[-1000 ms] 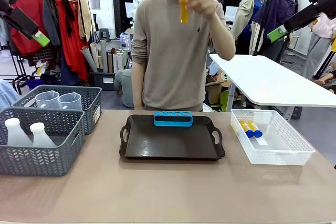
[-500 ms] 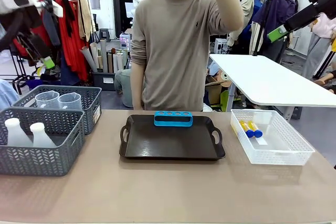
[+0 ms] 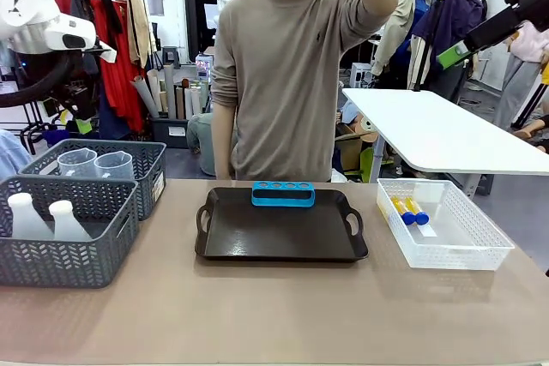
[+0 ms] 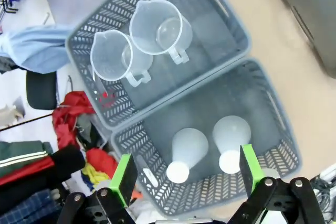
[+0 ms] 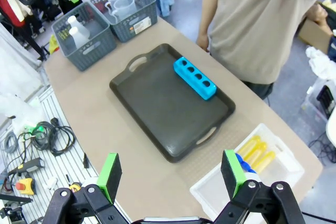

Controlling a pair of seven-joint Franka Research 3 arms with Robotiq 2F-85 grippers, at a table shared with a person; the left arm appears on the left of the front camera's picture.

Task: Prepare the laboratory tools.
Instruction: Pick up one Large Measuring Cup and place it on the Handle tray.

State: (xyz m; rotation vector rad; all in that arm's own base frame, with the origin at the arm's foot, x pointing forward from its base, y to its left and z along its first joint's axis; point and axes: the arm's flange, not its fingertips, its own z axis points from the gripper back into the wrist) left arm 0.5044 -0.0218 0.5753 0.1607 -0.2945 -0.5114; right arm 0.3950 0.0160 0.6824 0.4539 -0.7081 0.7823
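Left arm [image 3: 43,23] swung into upper left; left gripper [image 4: 187,174], right gripper [image 5: 170,174] spread empty; two beakers [image 4: 157,30], two flasks [image 4: 231,140], one rack [image 3: 283,194]

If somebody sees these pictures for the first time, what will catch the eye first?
The bright blue rack stands out at the far edge of the dark tray in the middle. On the left, two grey baskets hold clear beakers and white flasks, with the left pincer open above them.
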